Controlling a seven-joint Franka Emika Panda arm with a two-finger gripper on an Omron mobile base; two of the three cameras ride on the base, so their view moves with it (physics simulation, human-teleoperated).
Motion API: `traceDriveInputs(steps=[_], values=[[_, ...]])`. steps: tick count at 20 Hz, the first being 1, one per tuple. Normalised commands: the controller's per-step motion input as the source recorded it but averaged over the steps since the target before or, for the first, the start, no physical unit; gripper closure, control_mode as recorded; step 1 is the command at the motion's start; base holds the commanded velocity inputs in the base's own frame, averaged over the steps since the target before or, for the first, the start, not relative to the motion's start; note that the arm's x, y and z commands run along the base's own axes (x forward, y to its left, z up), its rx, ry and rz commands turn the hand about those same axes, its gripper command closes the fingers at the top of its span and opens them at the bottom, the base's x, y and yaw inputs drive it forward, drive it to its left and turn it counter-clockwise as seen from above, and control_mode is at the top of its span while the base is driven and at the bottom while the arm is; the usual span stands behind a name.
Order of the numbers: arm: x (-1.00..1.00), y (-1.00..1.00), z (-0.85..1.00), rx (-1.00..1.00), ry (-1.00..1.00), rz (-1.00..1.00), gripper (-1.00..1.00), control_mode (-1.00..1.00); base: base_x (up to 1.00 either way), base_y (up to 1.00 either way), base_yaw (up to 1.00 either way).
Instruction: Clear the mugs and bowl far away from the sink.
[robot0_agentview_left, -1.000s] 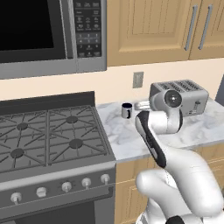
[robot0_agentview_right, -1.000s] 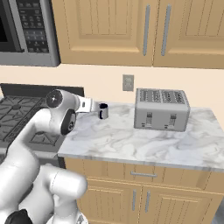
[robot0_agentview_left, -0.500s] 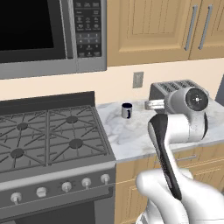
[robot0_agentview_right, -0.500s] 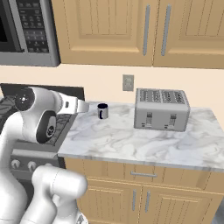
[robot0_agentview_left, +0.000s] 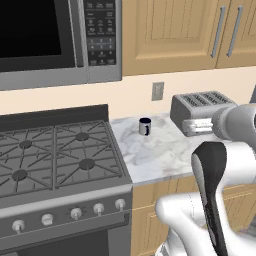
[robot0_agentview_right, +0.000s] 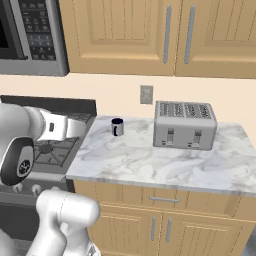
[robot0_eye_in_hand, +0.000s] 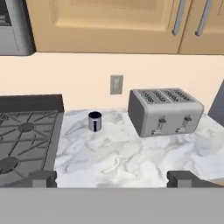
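Marble counter (robot0_agentview_right: 150, 162) runs between a gas stove (robot0_agentview_left: 50, 155) and the right end of the cabinet run, with pale wood cupboards (robot0_agentview_right: 150, 35) above and a microwave (robot0_agentview_left: 50, 40) over the burners. On that counter, near the back wall and just below a wall outlet (robot0_agentview_right: 146, 94), stands the dark navy mug (robot0_agentview_right: 117, 126), upright, its greyish side catching light. A silver four-slot toaster (robot0_agentview_right: 185, 124) sits to the mug's three o'clock, apart from it.

Seen from the hand camera, the mug (robot0_eye_in_hand: 94, 121) lies at about eleven o'clock from the gripper (robot0_eye_in_hand: 109, 178), well ahead of it and not touched. The two dark fingertips (robot0_eye_in_hand: 41, 178) rise at the bottom corners of that view, at roughly eight and four o'clock, spread as wide as they go with nothing between them. The toaster (robot0_eye_in_hand: 164, 111) sits at about one o'clock from the claw, and the stove grates (robot0_eye_in_hand: 22, 140) at nine to ten o'clock.

From the left base camera the mug (robot0_agentview_left: 145, 126) stands at the arm's ten o'clock, with bare marble between them. From the right base camera the arm's white wrist (robot0_agentview_right: 60, 127) points toward three o'clock, level with the mug and still clearly short of it, over the stove's right edge.
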Motion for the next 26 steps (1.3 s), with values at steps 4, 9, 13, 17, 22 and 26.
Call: traceDriveInputs(steps=[4,9,13,17,22,26], values=[[-0.69,0.16,0.02,0.00,-0.06,0.00,-1.00,-1.00,0.00,0.00,0.00],[-0.25,0.02,0.11,0.04,0.09,-0.01,-1.00,-1.00,0.00,0.00,0.00],[0.00,-0.02,0.31,0.14,0.29,0.00,-1.00,-1.00,0.00,0.00,0.00],[0.00,-0.03,0.18,0.10,0.20,0.01,-1.00,-1.00,0.00,0.00,0.00],[-0.06,0.00,0.04,0.01,0.04,0.02,-1.00,-1.00,0.00,0.00,0.00],[-0.07,0.00,-0.04,0.00,0.00,0.00,-1.00,-1.00,0.00,0.00,0.00]])
